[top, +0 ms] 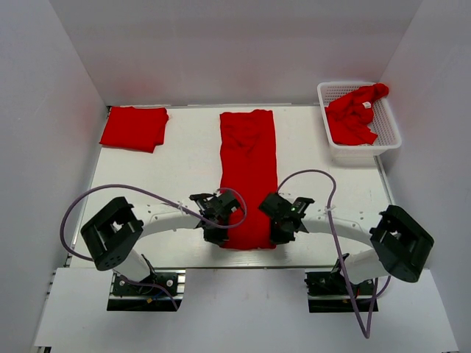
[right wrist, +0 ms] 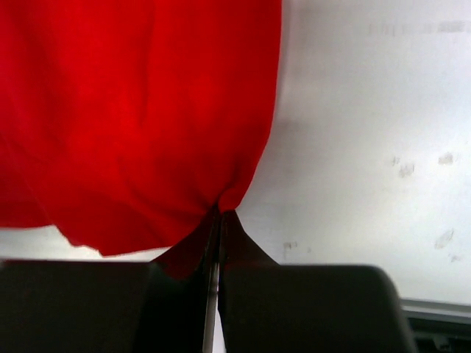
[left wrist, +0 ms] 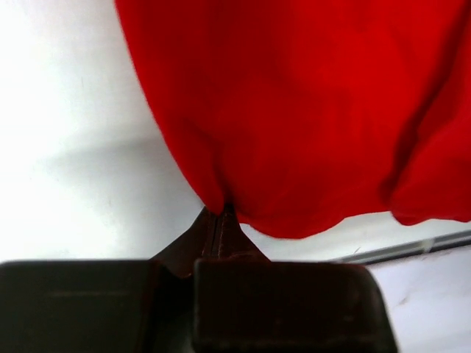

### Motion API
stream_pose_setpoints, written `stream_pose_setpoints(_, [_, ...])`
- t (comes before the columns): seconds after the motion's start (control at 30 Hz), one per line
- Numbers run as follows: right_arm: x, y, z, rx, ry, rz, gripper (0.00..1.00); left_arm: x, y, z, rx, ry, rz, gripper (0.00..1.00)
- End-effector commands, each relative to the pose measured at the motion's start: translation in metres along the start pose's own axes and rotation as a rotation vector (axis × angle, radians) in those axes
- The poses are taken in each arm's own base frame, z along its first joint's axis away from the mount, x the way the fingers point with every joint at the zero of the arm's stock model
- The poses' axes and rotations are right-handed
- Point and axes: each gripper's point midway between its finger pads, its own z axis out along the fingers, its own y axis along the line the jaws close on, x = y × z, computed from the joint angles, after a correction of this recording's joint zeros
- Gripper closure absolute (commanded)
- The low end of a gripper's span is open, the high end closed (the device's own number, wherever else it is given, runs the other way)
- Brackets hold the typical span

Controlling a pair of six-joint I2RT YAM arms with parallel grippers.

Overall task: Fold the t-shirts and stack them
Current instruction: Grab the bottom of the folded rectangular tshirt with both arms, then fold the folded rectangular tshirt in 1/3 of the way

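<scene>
The left gripper [left wrist: 221, 219] is pinched shut on the near left corner of the long shirt [top: 249, 165], and the right gripper [right wrist: 219, 218] on its near right corner. The long shirt lies mid-table [top: 184, 165], between white walls [top: 243, 51]. A folded shirt [top: 135, 128] lies far left, with a crumpled shirt [top: 355, 112] in the basket [top: 364, 153].

You have three plain bright red shirts: the long shirt [top: 249, 158] at centre, the folded shirt [top: 135, 128] at ten o'clock, and the crumpled shirt [top: 353, 118] at two o'clock, which shows a small white label. It lies in a white lattice basket [top: 357, 156]. The table [top: 184, 165] is white. Your left gripper [left wrist: 221, 215] and right gripper [right wrist: 219, 215] are black, and the cables [top: 309, 171] are purple.
</scene>
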Motion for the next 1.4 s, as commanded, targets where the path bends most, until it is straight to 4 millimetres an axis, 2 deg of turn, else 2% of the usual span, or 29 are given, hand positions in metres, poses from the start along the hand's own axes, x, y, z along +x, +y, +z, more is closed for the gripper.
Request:
stream_pose_setpoints(0.0, [0.019, -0.007, -0.013, -0.011, 0.061, 0.021, 1.0, 0.021, 0.013, -0.012, -0.043, 0.054, -0.035, 1.0])
stream_pose_setpoints(0.17, [0.023, -0.01, -0.021, -0.049, 0.047, 0.038, 1.0, 0.021, 0.008, -0.023, -0.024, 0.052, -0.027, 1.0])
stream_pose_setpoints(0.37, [0.008, -0.006, -0.029, -0.048, 0.001, 0.016, 1.0, -0.012, -0.013, -0.045, 0.006, -0.052, -0.031, 1.0])
stream_pose_setpoints(0.4, [0.001, 0.0, -0.034, -0.058, -0.017, 0.012, 1.0, -0.021, -0.013, -0.048, 0.011, -0.065, -0.043, 1.0])
stream_pose_setpoints(0.43, [-0.007, -0.001, -0.035, -0.04, -0.049, 0.015, 1.0, -0.03, -0.015, -0.051, 0.0, -0.091, -0.044, 1.0])
stream_pose_setpoints(0.47, [-0.007, -0.006, -0.034, -0.003, -0.041, 0.002, 1.0, -0.036, -0.015, -0.053, -0.019, -0.108, -0.045, 1.0])
stream_pose_setpoints(0.5, [-0.015, -0.002, -0.038, -0.004, -0.059, -0.002, 1.0, -0.047, -0.016, -0.061, -0.036, -0.127, -0.065, 1.0])
stream_pose_setpoints(0.57, [-0.033, -0.003, -0.041, 0.027, -0.114, -0.006, 1.0, -0.058, -0.009, -0.063, -0.11, -0.16, -0.073, 1.0])
stream_pose_setpoints(0.6, [-0.039, -0.003, -0.042, 0.033, -0.135, -0.006, 1.0, -0.072, -0.007, -0.068, -0.128, -0.189, -0.095, 1.0])
stream_pose_setpoints(0.67, [-0.058, -0.001, -0.045, 0.042, -0.174, -0.009, 1.0, -0.081, -0.002, -0.068, -0.151, -0.194, -0.1, 1.0])
stream_pose_setpoints(0.73, [-0.067, -0.003, -0.044, 0.061, -0.183, -0.011, 1.0, -0.096, 0.002, -0.062, -0.164, -0.198, -0.129, 1.0])
stream_pose_setpoints(0.87, [-0.105, -0.003, -0.05, 0.072, -0.248, -0.013, 1.0, -0.12, 0.0, -0.055, -0.149, -0.204, -0.12, 1.0])
stream_pose_setpoints(0.9, [-0.11, -0.002, -0.05, 0.073, -0.253, -0.016, 1.0, -0.13, -0.003, -0.057, -0.135, -0.223, -0.133, 1.0])
stream_pose_setpoints(0.97, [-0.132, -0.001, -0.05, 0.08, -0.276, -0.031, 1.0, -0.147, 0.001, -0.056, -0.136, -0.239, -0.159, 1.0])
stream_pose_setpoints(1.07, [-0.164, 0.005, -0.055, 0.078, -0.32, -0.052, 1.0, -0.172, 0.013, -0.058, -0.166, -0.287, -0.173, 1.0])
stream_pose_setpoints(1.13, [-0.177, 0.003, -0.052, 0.09, -0.323, -0.061, 1.0, -0.186, 0.014, -0.061, -0.159, -0.311, -0.164, 1.0])
stream_pose_setpoints(1.17, [-0.189, 0.01, -0.055, 0.08, -0.337, -0.073, 1.0, -0.2, 0.014, -0.066, -0.147, -0.339, -0.17, 1.0])
stream_pose_setpoints(1.23, [-0.199, 0.005, -0.051, 0.086, -0.33, -0.082, 1.0, -0.21, 0.016, -0.064, -0.154, -0.343, -0.152, 1.0])
stream_pose_setpoints(1.27, [-0.208, 0.008, -0.05, 0.085, -0.342, -0.09, 1.0, -0.223, 0.016, -0.069, -0.153, -0.368, -0.168, 1.0])
stream_pose_setpoints(1.3, [-0.213, 0.009, -0.051, 0.081, -0.346, -0.092, 1.0, -0.227, 0.014, -0.069, -0.152, -0.372, -0.155, 1.0])
stream_pose_setpoints(1.33, [-0.222, 0.003, -0.052, 0.09, -0.352, -0.091, 1.0, -0.234, 0.02, -0.069, -0.168, -0.378, -0.151, 1.0])
stream_pose_setpoints(1.37, [-0.227, 0.005, -0.048, 0.087, -0.347, -0.111, 1.0, -0.242, 0.023, -0.067, -0.175, -0.377, -0.163, 1.0])
